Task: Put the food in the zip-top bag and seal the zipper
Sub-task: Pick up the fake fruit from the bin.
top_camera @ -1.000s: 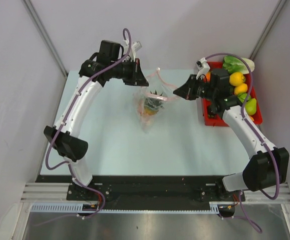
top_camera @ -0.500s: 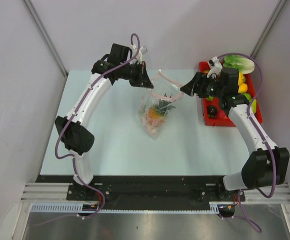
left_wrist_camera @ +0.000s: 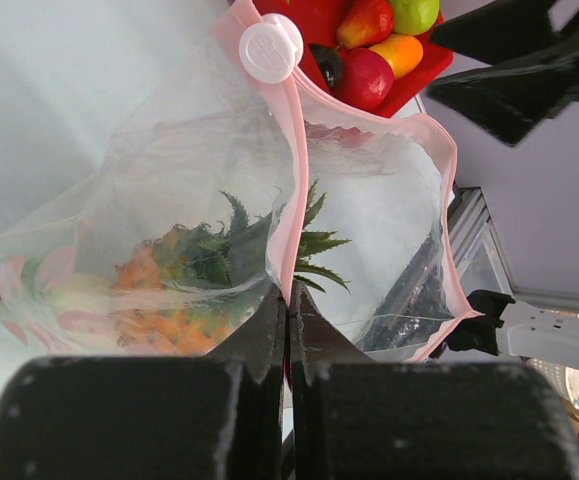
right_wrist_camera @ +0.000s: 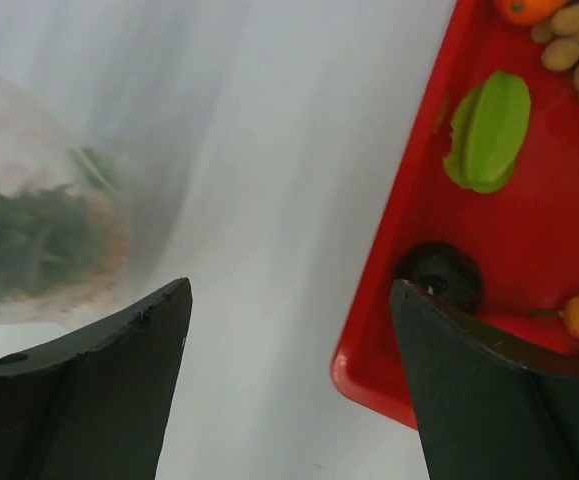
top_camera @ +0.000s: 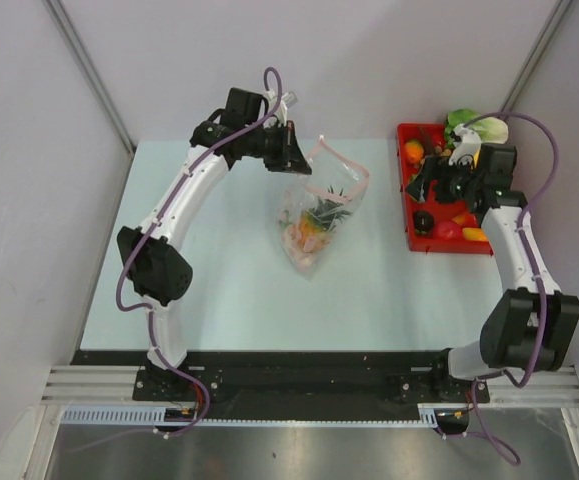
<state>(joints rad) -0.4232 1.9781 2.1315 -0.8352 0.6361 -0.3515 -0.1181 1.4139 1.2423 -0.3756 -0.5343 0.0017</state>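
At the upper left of the overhead view, the left gripper (top_camera: 291,160) is seen clenched on the mouth edge of the bag (top_camera: 317,215). In the left wrist view its fingers are pressed together, and the pink zipper (left_wrist_camera: 291,190) is caught between them. The bag is held up by this edge near the centre of the table (top_camera: 199,280), and its lower part appears to rest on the surface. The mouth is gaping and the white slider (left_wrist_camera: 270,47) is found at one end of the strip, so the zipper is not yet closed. Some food (top_camera: 312,225) is already inside. A dark spiky-leaved piece over orange and pale pieces can be made out through the plastic.

Further to the right, the right gripper (top_camera: 424,187) is held over the left side of the red tray (top_camera: 410,240), at the upper right of the frame. Its jaws are spread wide and nothing is held between them. In the right wrist view, a green star-shaped fruit (right_wrist_camera: 487,130), a dark round fruit (right_wrist_camera: 439,275) and several other pieces are seen lying in the tray.

The task is therefore judged as partly done. A few pieces have been packed, several are left to be carried over, and the sealing has not been started.
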